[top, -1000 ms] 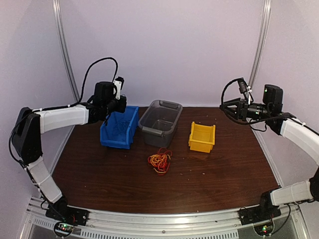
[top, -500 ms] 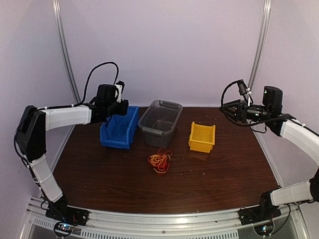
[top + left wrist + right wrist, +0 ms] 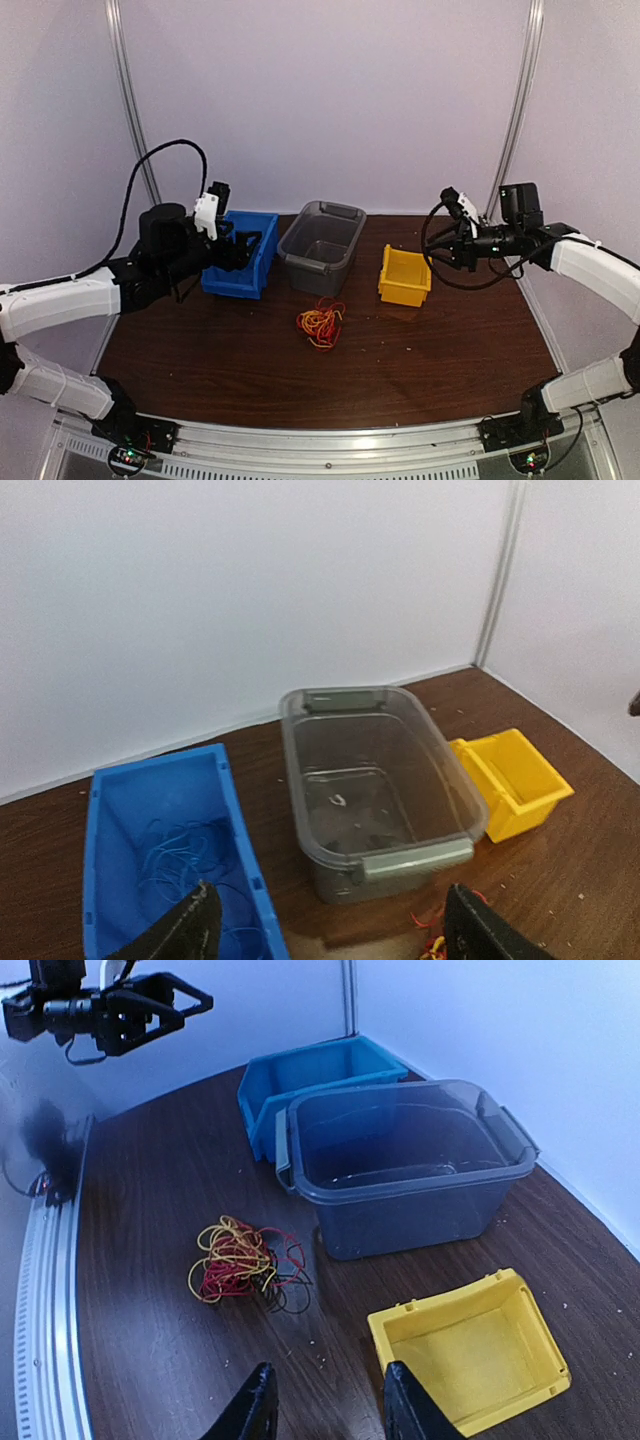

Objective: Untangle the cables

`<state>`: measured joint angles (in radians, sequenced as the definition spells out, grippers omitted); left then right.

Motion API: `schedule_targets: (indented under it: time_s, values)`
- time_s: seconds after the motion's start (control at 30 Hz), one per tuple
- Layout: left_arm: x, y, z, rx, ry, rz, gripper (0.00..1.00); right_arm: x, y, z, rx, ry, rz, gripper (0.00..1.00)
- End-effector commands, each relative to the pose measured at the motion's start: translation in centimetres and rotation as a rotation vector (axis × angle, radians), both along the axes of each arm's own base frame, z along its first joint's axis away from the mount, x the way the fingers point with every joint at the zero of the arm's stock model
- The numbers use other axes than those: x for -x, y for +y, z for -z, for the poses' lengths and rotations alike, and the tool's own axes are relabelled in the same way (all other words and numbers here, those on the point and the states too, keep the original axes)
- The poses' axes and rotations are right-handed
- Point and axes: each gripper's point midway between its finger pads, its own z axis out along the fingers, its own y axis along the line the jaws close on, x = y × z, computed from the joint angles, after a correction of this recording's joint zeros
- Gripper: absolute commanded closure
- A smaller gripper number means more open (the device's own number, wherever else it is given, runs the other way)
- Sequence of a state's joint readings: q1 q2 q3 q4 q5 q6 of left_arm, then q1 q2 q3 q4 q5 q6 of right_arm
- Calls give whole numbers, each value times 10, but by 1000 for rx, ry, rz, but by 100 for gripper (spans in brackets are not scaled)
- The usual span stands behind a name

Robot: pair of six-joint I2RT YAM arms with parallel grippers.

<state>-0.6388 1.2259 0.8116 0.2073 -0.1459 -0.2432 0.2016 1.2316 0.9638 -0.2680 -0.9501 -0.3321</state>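
Note:
The cables lie as a small tangle of red, yellow-orange and dark wires on the brown table, in front of the grey bin. The right wrist view shows the cables clearly. Thin blue wires lie inside the blue bin. My left gripper hovers at the blue bin's near right side, open wide with nothing between its fingers. My right gripper hangs above the yellow bin's right edge, open and holding nothing, and faces the tangle across the table.
Three bins stand in a row at the back: the blue bin, a clear grey bin with small scraps on its floor, and a yellow bin. Walls close in the back and sides. A metal rail runs along the near edge.
My left gripper has gone from shut to wide open and its arm has moved toward the near side. My right gripper has moved left toward the yellow bin, jaws slightly narrower.

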Motion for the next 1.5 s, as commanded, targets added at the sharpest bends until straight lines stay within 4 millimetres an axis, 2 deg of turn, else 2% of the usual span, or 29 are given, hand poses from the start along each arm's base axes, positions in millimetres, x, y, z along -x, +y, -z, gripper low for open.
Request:
schedule_targets:
  time_s: [0.0, 0.07, 0.17, 0.3, 0.33, 0.4, 0.43, 0.5, 0.57, 0.67, 0.77, 1.0, 1.2, 1.47]
  values:
    - [49, -42, 10, 32, -18, 269, 23, 13, 23, 40, 218, -55, -81, 64]
    - [68, -57, 31, 55, 44, 373, 28, 23, 44, 57, 285, -71, -132, 66]
    - [86, -72, 74, 55, 142, 424, 34, 33, 72, 82, 370, -85, -208, 70]
    - [89, -88, 117, 77, 296, 436, 54, 48, 105, 110, 470, -112, -307, 76]
    - [89, -94, 126, 81, 330, 442, 56, 53, 112, 117, 495, -117, -335, 77]
    - [88, -104, 140, 84, 373, 446, 53, 63, 124, 132, 555, -139, -389, 78]
    - [86, -108, 146, 91, 393, 439, 48, 70, 132, 139, 591, -165, -413, 80]
    - [78, -109, 155, 110, 417, 392, 39, 71, 139, 148, 651, -238, -422, 80]
    - [71, -108, 162, 122, 425, 352, 33, 70, 145, 156, 699, -295, -426, 71]
    - [63, -113, 176, 116, 456, 328, 32, 68, 155, 164, 747, -352, -445, 61]
    - [60, -121, 184, 131, 482, 331, 32, 61, 167, 167, 760, -381, -433, 60]
    - [54, -125, 184, 166, 476, 318, 32, 47, 181, 179, 787, -431, -408, 60]
    - [50, -131, 190, 160, 494, 324, 33, 51, 186, 193, 796, -414, -445, 62]
    - [47, -138, 193, 164, 503, 331, 34, 43, 190, 201, 799, -413, -411, 73]
